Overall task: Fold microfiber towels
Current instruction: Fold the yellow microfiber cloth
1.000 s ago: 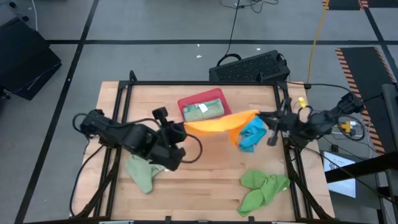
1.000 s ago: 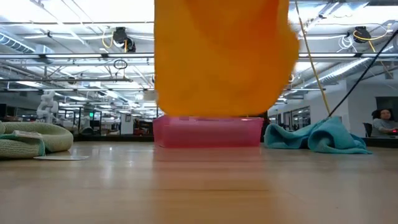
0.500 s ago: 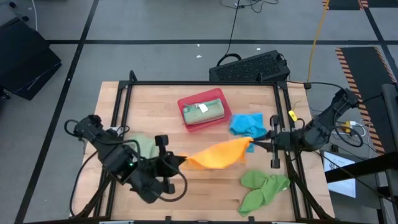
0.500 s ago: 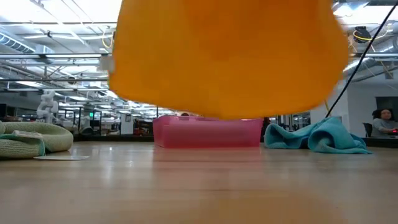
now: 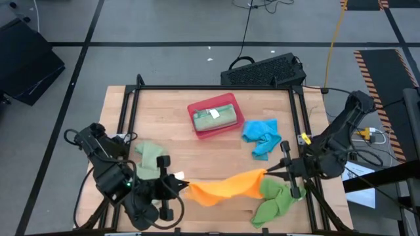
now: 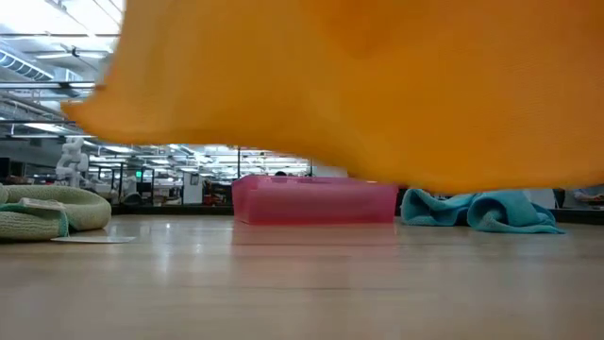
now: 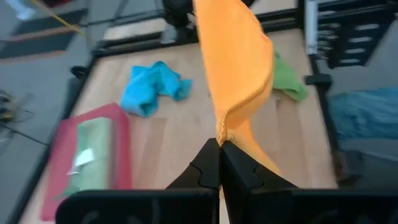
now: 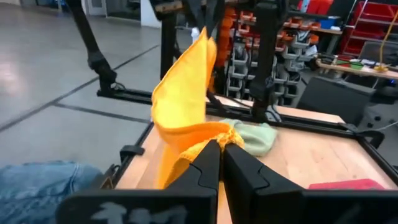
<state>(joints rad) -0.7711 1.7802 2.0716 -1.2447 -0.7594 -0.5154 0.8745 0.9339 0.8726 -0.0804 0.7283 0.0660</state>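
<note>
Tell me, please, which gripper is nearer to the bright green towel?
The right gripper. It holds one end of the orange towel right beside the bright green towel. The left gripper holds the other end, farther away across the table.

Orange towel (image 6: 377,85) in front of red tray (image 6: 314,200)

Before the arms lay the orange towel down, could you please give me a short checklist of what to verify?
1. Left gripper shut on a corner of the orange towel: ok.
2. Right gripper shut on the opposite corner: ok.
3. Towel lifted off the table and spread between the arms: ok, though it sags.
4. Landing area free: not ok, the bright green towel lies under the towel's right end.
5. Red tray and blue towel out of the way: ok.
</note>
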